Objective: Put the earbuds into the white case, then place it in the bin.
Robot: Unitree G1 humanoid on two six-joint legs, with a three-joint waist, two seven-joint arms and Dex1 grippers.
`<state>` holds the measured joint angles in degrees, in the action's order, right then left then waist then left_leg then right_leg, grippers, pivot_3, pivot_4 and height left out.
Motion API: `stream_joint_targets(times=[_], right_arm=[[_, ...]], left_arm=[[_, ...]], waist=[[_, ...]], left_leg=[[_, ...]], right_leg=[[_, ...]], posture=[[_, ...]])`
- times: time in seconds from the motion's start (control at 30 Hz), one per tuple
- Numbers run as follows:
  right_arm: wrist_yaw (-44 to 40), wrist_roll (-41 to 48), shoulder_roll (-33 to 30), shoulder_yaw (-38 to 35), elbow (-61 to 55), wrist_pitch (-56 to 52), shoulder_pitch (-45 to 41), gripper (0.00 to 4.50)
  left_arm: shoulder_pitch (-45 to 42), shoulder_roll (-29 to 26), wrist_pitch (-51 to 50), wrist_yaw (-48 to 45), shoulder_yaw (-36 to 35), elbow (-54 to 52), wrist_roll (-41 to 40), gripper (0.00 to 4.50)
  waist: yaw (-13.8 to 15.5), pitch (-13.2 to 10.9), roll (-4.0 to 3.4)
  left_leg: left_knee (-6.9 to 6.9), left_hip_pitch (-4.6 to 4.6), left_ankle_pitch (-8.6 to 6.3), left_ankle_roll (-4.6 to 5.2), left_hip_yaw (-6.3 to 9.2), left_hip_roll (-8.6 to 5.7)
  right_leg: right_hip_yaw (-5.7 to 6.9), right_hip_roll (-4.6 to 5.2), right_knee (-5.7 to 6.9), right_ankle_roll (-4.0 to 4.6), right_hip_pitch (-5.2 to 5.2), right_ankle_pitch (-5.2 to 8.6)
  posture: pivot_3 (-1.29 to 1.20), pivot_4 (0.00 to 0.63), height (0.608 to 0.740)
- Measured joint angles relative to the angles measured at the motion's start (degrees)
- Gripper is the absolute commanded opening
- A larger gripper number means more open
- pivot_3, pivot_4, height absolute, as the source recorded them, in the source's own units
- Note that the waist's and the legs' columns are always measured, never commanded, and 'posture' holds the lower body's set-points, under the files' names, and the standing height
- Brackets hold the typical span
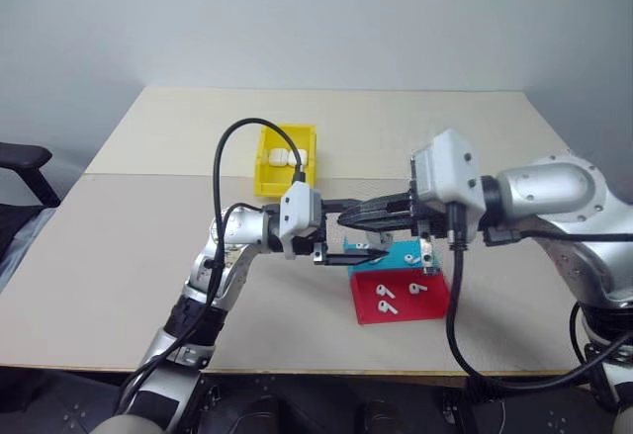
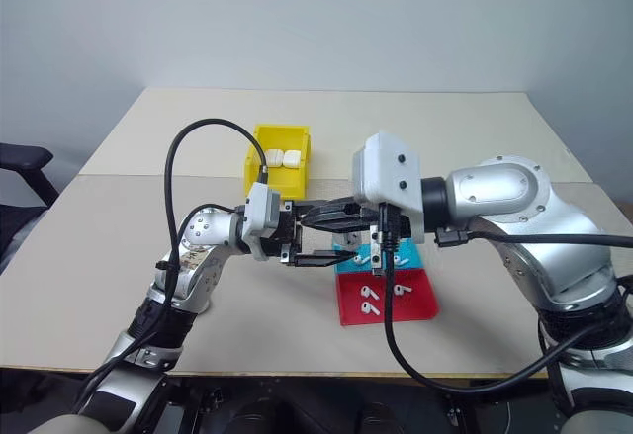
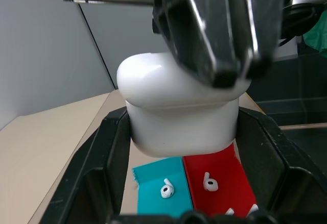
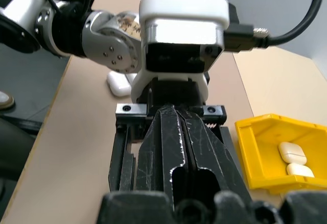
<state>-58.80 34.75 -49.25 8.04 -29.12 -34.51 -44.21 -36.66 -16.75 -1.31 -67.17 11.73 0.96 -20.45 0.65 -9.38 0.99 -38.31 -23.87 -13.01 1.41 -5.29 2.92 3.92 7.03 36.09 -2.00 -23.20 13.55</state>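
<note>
The right gripper [image 4: 176,119] is reaching out with its two black fingers pressed together, their tips meeting the front of the left gripper [image 4: 168,113], whose white-capped wrist housing [image 4: 184,27] is facing the camera. A black cable [image 4: 286,32] is plugging into that housing. Beside them the yellow bin [image 4: 273,155] is sitting on the beige table [image 4: 71,152], holding two white cases [image 4: 294,157]. Another white case [image 4: 118,83] is lying on the table behind the left gripper.

Both arms are silver metal with grey joints and black forearm sections. White boxy wrist cameras trail looping black cables. The left gripper [image 1: 341,253] and right gripper [image 1: 348,217] have scuffed black fingers and small screws.
</note>
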Motion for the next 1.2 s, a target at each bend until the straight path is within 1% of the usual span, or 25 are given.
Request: stream_joint_targets(times=[0.23,0.43,0.5,0.6,0.67,0.77,0.87,0.97,1.03,1.1,1.2], right_arm=[[-2.46,-2.91,-2.18,-0.69,0.56,3.37,3.10,0.02],[-3.01,-2.30,-3.25,-4.95,1.19,3.93,4.58,0.02],[-2.38,-0.77,-1.96,-6.92,1.36,3.91,4.63,0.02],[-0.14,1.64,-0.40,-11.10,1.58,3.91,4.54,0.02],[2.18,1.65,-0.41,-13.38,1.79,3.87,4.78,0.02],[5.48,0.87,-0.26,-14.32,2.04,3.58,7.19,0.02],[9.20,1.30,0.25,-16.05,1.25,1.16,11.38,0.02],[11.61,1.38,0.10,-17.95,-1.31,-0.41,17.35,0.02],[12.63,1.37,-0.04,-18.18,-2.38,-1.43,19.81,0.02],[13.59,1.32,-0.35,-18.37,-3.63,-2.33,21.17,0.02],[15.08,1.50,-0.90,-18.88,-5.40,-3.38,23.32,0.02]], left_arm=[[1.76,0.01,0.03,-0.18,-0.71,-0.11,-0.92,2.79],[1.79,-0.46,0.13,0.11,-2.18,-0.12,-2.03,2.79],[1.78,-0.01,0.95,0.74,-2.58,-0.11,-2.04,2.79],[1.02,1.51,2.58,4.60,-2.97,0.68,0.12,2.79],[-2.24,2.84,1.31,11.07,-3.32,3.85,3.56,2.79],[-11.02,3.68,-4.30,20.77,-4.26,8.43,8.17,2.79],[-17.88,7.08,-3.66,37.21,-7.81,15.06,14.08,2.79],[-21.71,7.15,-1.97,49.88,-10.46,23.26,19.17,2.79],[-23.02,6.92,-2.32,55.18,-11.83,29.08,20.85,2.79],[-24.48,6.87,-2.73,58.47,-12.95,35.35,21.37,2.79],[-27.52,6.85,-3.56,60.82,-15.41,45.08,20.53,2.79]], waist=[[0.02,0.00,0.00],[-0.03,0.00,0.00],[-0.02,0.00,0.00],[0.07,0.00,0.01],[0.49,-0.02,0.03],[0.71,-0.02,0.05],[0.89,-0.03,0.07],[0.44,-0.03,0.07],[0.20,-0.04,0.09],[0.18,-0.05,0.10],[0.16,-0.07,0.13]], left_leg=[[-0.01,0.00,0.00,0.00,-0.06,0.01],[-0.01,0.01,0.00,0.00,-0.04,0.01],[-0.01,0.01,0.00,0.00,-0.04,0.01],[-0.02,0.01,0.00,0.00,-0.04,0.00],[-0.10,0.00,0.00,0.00,-0.08,-0.02],[-0.09,-0.03,-0.02,0.03,-0.08,-0.03],[-0.08,-0.14,-0.03,0.06,0.03,-0.06],[-0.06,-0.17,-0.03,0.06,-0.07,-0.06],[-0.07,-0.17,-0.02,0.05,-0.15,-0.06],[-0.08,-0.20,-0.02,0.05,-0.13,-0.07],[-0.07,-0.20,-0.02,0.05,-0.10,-0.07]], right_leg=[[0.01,0.00,0.00,0.00,0.02,0.00],[0.01,0.00,0.01,0.00,0.01,0.00],[0.01,0.00,0.00,0.00,0.01,0.00],[0.01,0.00,0.00,0.00,0.04,-0.01],[0.09,0.00,0.01,-0.02,0.09,-0.02],[0.10,0.01,-0.04,-0.05,0.10,-0.03],[0.07,0.04,-0.12,-0.09,0.04,-0.04],[0.06,0.04,-0.14,-0.10,-0.02,-0.04],[0.08,0.04,-0.11,-0.10,-0.03,-0.04],[0.11,0.04,-0.09,-0.11,-0.04,-0.05],[0.14,0.04,-0.09,-0.13,-0.03,-0.05]], posture=[[0.00,0.150,0.740],[0.00,0.150,0.740],[0.00,0.150,0.740],[0.00,0.150,0.740],[0.00,0.150,0.740],[0.00,0.150,0.740],[0.00,0.150,0.740],[0.00,0.150,0.740],[0.00,0.150,0.740],[0.00,0.150,0.740],[0.00,0.150,0.740]])
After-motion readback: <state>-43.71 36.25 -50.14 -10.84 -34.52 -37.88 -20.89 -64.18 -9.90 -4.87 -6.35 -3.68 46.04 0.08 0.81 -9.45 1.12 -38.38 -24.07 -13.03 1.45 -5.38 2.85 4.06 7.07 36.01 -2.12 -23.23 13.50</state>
